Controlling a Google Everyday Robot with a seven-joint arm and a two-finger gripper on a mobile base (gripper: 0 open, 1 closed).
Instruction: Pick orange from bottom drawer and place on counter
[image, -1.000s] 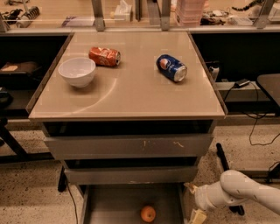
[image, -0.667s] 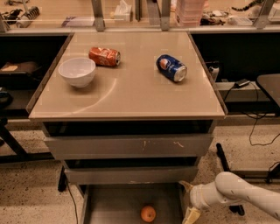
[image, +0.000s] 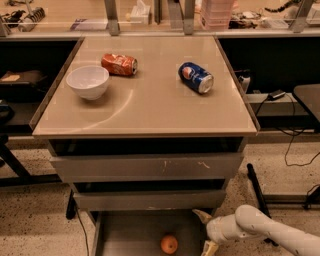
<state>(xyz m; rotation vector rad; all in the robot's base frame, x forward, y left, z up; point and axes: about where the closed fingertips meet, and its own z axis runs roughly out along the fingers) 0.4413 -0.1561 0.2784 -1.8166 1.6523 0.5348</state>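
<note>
cream-white gripper hangs at the near right, by the right side of the open bottom drawer, its two fingers spread wide, holding nothing. the orange lies on the grey drawer floor just left of it, apart. farther off, the beige counter bears a white bowl, a crushed red can and a blue can.

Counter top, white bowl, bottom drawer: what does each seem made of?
The large glossy beige counter looks like laminate or plastic; it shows curved reflections. The round white bowl seems glazed ceramic, possibly plastic: smooth sheen. The grey bottom drawer looks like matte painted metal, with thin walls. The open claw is at the drawer's right side, beside the small round orange.
</note>
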